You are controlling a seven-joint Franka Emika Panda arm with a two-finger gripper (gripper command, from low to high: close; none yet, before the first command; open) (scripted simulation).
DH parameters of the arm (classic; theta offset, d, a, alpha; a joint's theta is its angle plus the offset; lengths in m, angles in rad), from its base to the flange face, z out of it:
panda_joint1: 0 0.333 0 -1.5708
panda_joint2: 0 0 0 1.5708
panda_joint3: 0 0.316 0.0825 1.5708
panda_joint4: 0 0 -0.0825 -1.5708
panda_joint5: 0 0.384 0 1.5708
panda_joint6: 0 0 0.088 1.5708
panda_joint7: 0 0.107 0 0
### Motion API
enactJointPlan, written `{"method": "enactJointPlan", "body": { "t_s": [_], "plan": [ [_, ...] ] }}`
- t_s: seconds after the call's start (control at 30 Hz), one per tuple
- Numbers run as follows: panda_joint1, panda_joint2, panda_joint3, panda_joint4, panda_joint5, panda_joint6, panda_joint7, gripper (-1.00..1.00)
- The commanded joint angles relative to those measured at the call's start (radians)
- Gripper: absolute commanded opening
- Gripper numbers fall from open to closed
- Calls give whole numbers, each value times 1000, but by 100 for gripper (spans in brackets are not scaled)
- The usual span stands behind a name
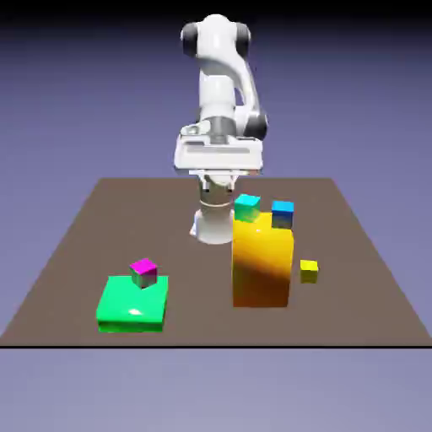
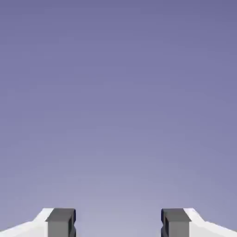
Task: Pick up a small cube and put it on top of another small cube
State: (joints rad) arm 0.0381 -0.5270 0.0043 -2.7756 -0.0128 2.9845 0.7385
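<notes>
In the exterior view, the white two-part fingers (image 1: 218, 183) are held above the far part of the brown rectangular counter (image 1: 194, 295). From them, the tiny plain yellow cube (image 1: 309, 271) is seen toward four o'clock, lower and well apart, resting on the counter. Flat faces are shown by it, the top a brighter yellow than the side turned to the camera. Just beside it, at nine o'clock, a tall orange-yellow block with a rounded top (image 1: 262, 263) is seen standing. At the block's upper end, a small cyan cube (image 1: 247, 207) is seen toward eleven o'clock and a small blue cube (image 1: 283, 214) toward one o'clock. Toward eight o'clock from the block, a low green slab (image 1: 133, 303) is seen on the counter, with a small magenta-topped cube (image 1: 144, 272) at its far edge.

In the hand view, the grey finger tips are seen spread at five and seven o'clock, with nothing pinched; only blue-violet backdrop (image 2: 118, 102) is shown beyond.
</notes>
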Motion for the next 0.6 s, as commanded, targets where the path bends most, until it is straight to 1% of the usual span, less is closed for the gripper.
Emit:
{"method": "enactJointPlan", "body": {
  "t_s": [0.0,0.57],
  "plan": [
    [22,36,4,29,-11,-44,-2,0],
    [389,642,64,513,-191,-783,-38,0]
  ]
}}
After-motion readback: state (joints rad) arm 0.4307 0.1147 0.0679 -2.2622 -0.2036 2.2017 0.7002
